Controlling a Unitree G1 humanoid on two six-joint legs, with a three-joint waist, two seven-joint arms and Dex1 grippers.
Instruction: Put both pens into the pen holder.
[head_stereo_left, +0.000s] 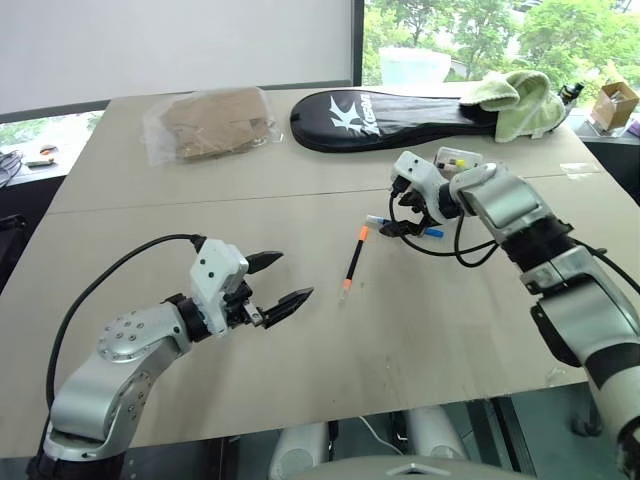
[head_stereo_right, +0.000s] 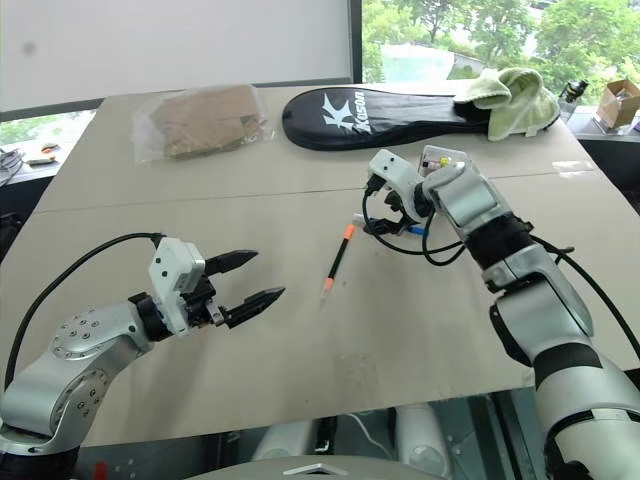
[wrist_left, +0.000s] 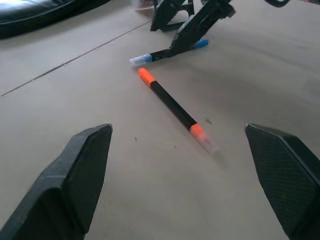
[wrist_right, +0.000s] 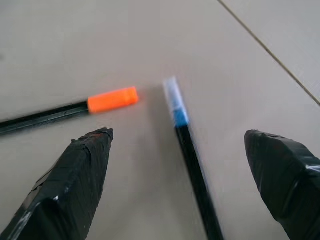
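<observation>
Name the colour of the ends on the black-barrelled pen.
Orange ends on the black-barrelled pen, clearest in the left wrist view.

Broad bare stretch of beige tabletop (head_stereo_left: 300, 350) across the near half, open between the left gripper (head_stereo_left: 279, 283), jaws spread wide, and the slim black pen with orange ends (head_stereo_left: 352, 264). Nothing lying between them. Farther right, just beyond that pen's far orange end, the black pen with a blue band and clear tip (wrist_right: 187, 145), flanked by the spread fingers of the right gripper (head_stereo_right: 388, 222) poised above it; tight gap between the two pens there. Behind the right wrist, a small clear plastic box with coloured bits inside. Along the far edge, well apart: clear plastic bag of brown stuff (head_stereo_left: 210, 122), long black racket bag (head_stereo_left: 385, 118), pale green towel (head_stereo_left: 520, 100).
</observation>
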